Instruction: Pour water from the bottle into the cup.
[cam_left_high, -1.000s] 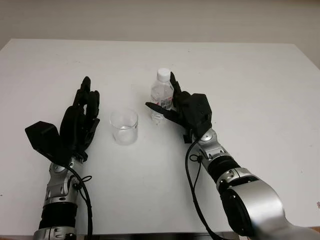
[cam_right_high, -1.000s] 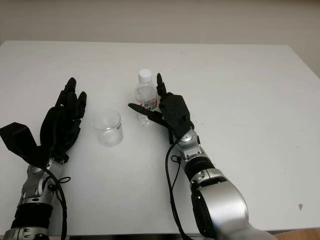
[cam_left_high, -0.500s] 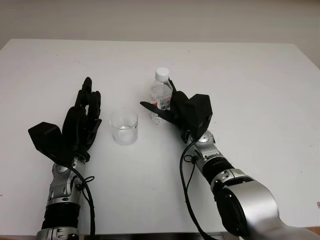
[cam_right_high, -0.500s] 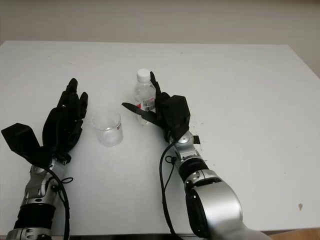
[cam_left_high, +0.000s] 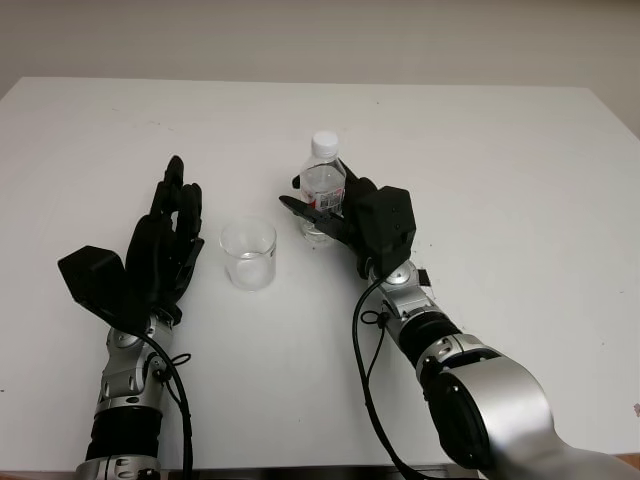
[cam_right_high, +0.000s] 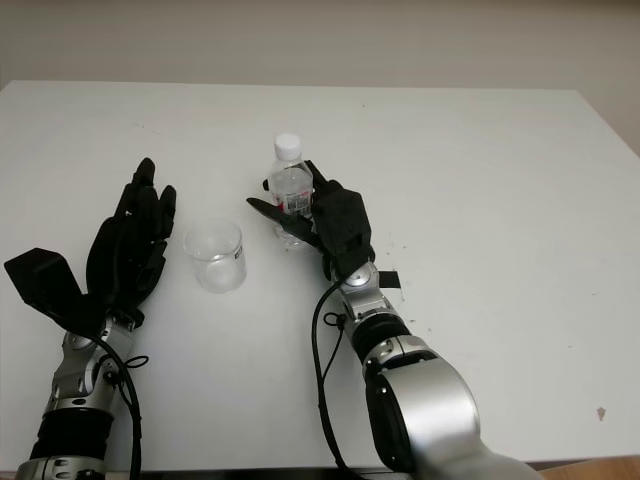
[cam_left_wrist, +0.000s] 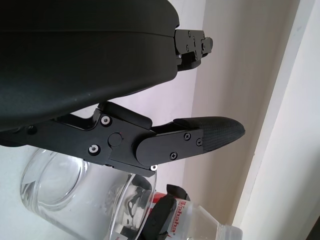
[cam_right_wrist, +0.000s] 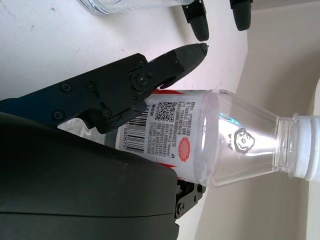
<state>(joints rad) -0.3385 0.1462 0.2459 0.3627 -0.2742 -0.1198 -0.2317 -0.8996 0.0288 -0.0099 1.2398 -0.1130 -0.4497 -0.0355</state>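
White table (cam_left_high: 520, 160): right hand (cam_left_high: 365, 222) grips bottle (cam_left_high: 322, 190).

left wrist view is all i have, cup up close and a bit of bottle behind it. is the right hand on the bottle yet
Observer: Yes. From the head camera, the right hand is wrapped around the bottle, which stands upright on the table.
Operator: cap on or off
Observer: On. A white cap sits on the neck.
Operator: where is my left hand relative to the cup
Observer: The left hand is open beside the cup, on the side away from the bottle, not touching it.
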